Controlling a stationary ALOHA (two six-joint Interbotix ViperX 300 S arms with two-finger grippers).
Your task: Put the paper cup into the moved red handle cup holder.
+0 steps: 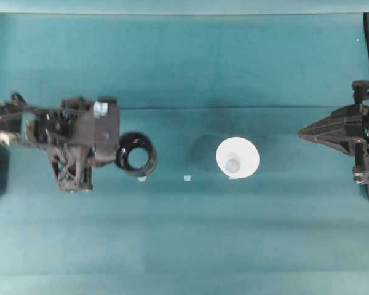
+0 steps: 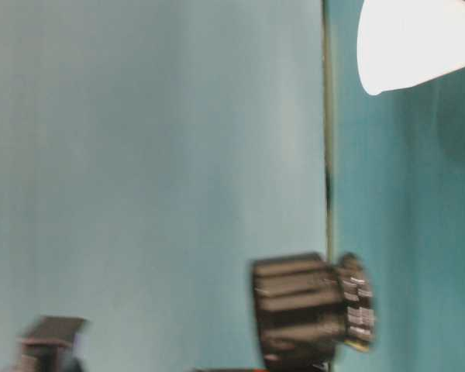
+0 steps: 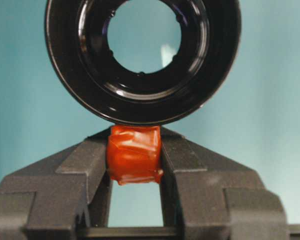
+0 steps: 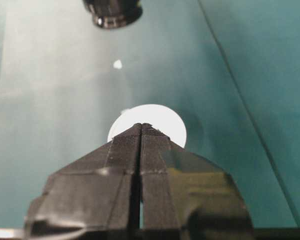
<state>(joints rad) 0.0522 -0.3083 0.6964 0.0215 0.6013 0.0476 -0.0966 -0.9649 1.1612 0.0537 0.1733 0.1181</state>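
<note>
Overhead, my left claw is clenched on the black holder, while the paper cup stands upright well ahead of my right claw, which is closed and empty. I judge the cup light and crushable, so I'd pinch its wall gently. From the left wrist, the fingers squeeze the red handle. From the right wrist, the cup sits just past the pressed-together tips.

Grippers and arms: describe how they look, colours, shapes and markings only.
Both are matte black. The right gripper has two wedge-shaped fingers with finely ribbed inner pads, tapering to a point. The left gripper has blocky, angular black fingers of the same build. From overhead, the left arm is a black open framework with a small pale patch on top; the right arm is similarly black.
</note>
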